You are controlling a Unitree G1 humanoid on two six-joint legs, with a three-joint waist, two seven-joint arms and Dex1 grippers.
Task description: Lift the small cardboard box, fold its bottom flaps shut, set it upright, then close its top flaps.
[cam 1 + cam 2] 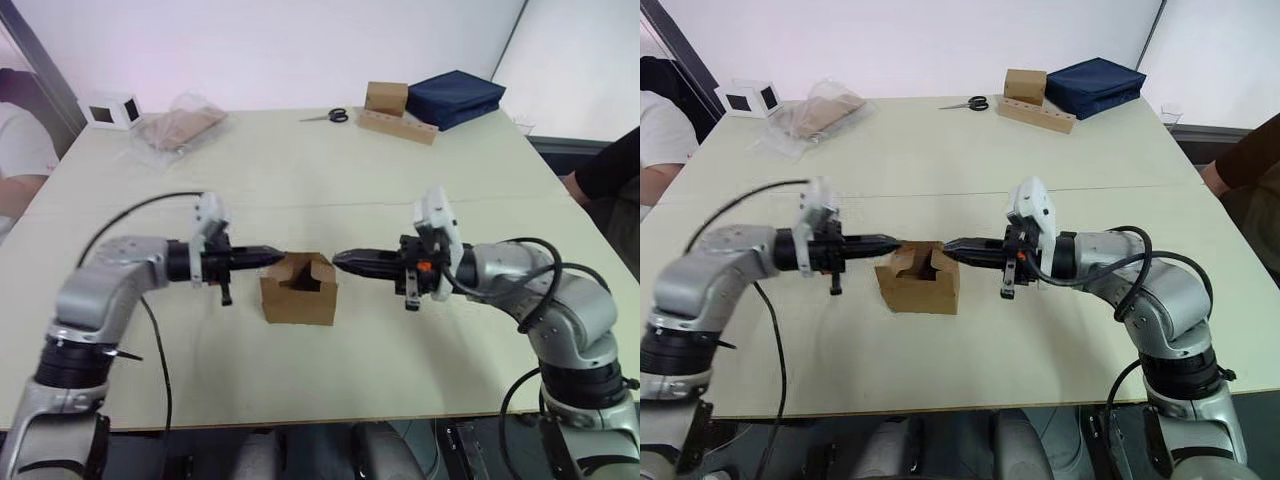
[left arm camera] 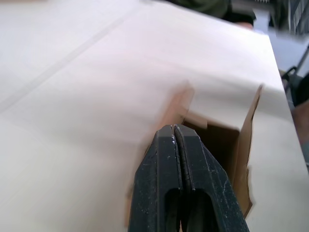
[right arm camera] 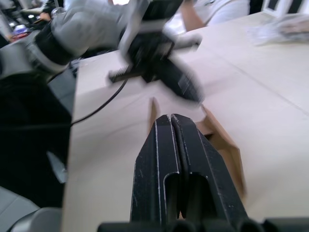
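Small cardboard box [image 1: 298,291] sits upright on the table [image 1: 300,170], top flaps partly raised. Left end effector [image 1: 278,256], fingers pressed together, meets the box's upper edge from 9 o'clock; right end effector [image 1: 339,261], likewise closed on nothing, approaches from 3 o'clock. Scissors [image 1: 327,116] lie at 12 o'clock, well apart.

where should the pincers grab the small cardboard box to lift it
By its two opposite side walls, one pincer from each side. The small cardboard box sits open-topped on the table between the shut left pincer and shut right pincer, already level with its upper edges.
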